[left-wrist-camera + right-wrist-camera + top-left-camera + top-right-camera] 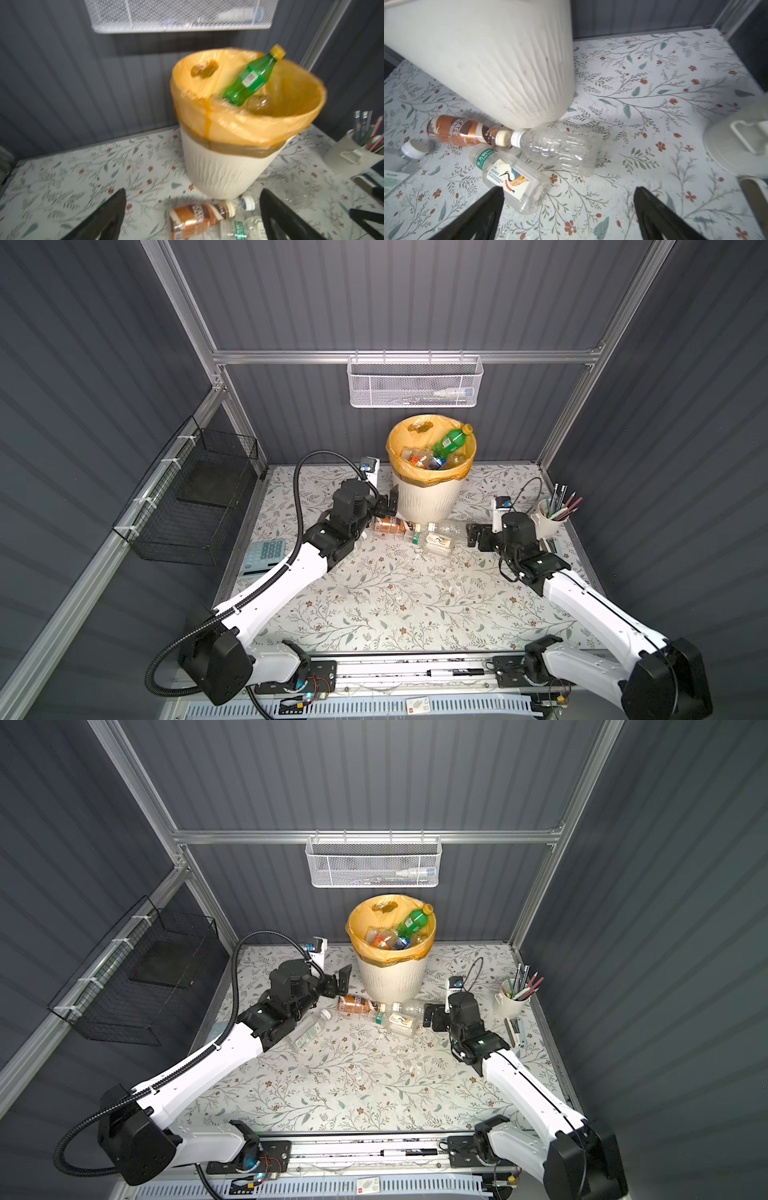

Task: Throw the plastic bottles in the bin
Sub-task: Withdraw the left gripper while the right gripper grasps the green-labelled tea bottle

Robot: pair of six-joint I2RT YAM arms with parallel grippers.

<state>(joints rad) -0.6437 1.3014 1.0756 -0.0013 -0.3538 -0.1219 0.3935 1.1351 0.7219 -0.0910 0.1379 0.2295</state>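
Clear-up apparently well under way: a green plastic bottle with a yellow cap (451, 441) leans inside the cream ribbed bin with the orange liner (426, 499), cap up against the far rim, on top of other bottles. The bin stands mid-way along the far edge of the floral tabletop (374, 605). Both claws hang empty, jaws apart. The left claw (193, 194) hovers over a brown-labelled coffee bottle (197, 218) lying at the bin's foot, long axis along the far edge, cap toward the right edge. The right claw (568, 188) faces a clear ribbed bottle (558, 151), cap pointing left, and a crane-labelled clear bottle (512, 178). The next move likely calls for a descent and a pinch across a bottle's width.
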